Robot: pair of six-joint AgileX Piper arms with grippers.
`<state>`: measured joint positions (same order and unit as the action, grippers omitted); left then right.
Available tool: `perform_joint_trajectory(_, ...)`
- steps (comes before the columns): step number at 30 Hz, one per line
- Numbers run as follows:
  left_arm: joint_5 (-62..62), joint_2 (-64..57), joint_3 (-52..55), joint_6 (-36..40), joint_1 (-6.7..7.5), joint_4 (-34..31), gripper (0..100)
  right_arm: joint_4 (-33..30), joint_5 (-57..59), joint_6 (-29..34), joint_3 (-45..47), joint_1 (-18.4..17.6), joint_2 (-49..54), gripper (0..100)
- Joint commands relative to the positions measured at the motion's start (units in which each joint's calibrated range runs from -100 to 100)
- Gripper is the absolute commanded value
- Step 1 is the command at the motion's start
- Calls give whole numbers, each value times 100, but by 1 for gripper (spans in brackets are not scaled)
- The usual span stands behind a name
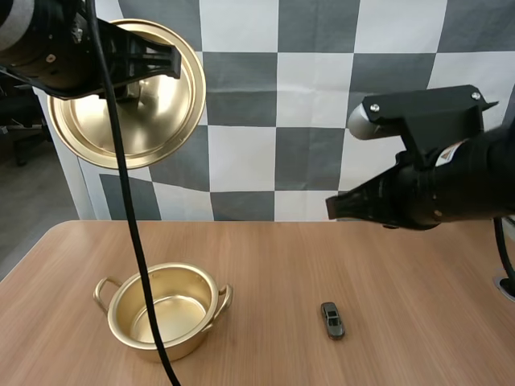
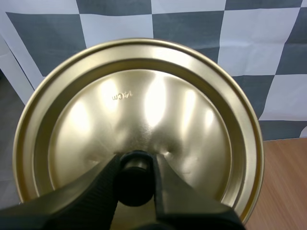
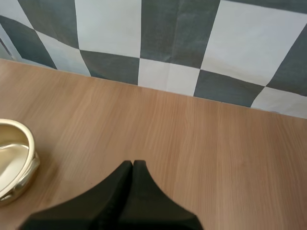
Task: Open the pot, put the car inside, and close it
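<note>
The gold pot (image 1: 165, 310) stands open on the table at front left, with nothing inside; its rim (image 3: 19, 158) also shows in the right wrist view. My left gripper (image 1: 165, 63) holds the gold lid (image 1: 129, 92) high above the table at upper left, tilted on edge. Its fingers (image 2: 103, 184) pinch the lid's black knob (image 2: 135, 177) against the lid's top face (image 2: 144, 124). A small dark toy car (image 1: 331, 319) lies on the table right of the pot. My right gripper (image 1: 334, 207) hovers shut well above the car, its tips (image 3: 133, 165) together over bare wood.
The wooden table (image 1: 322, 257) stretches between the pot and the car and behind them. A round grey fitting (image 1: 507, 285) sits at the table's right edge.
</note>
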<state>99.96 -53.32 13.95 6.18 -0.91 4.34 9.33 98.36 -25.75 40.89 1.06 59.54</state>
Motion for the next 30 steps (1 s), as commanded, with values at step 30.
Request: perform_joint_trajectory(30, 4, -5, 2, 3, -1, 93, 0, -116, 164, -71, 1432, -2, -1558, 0)
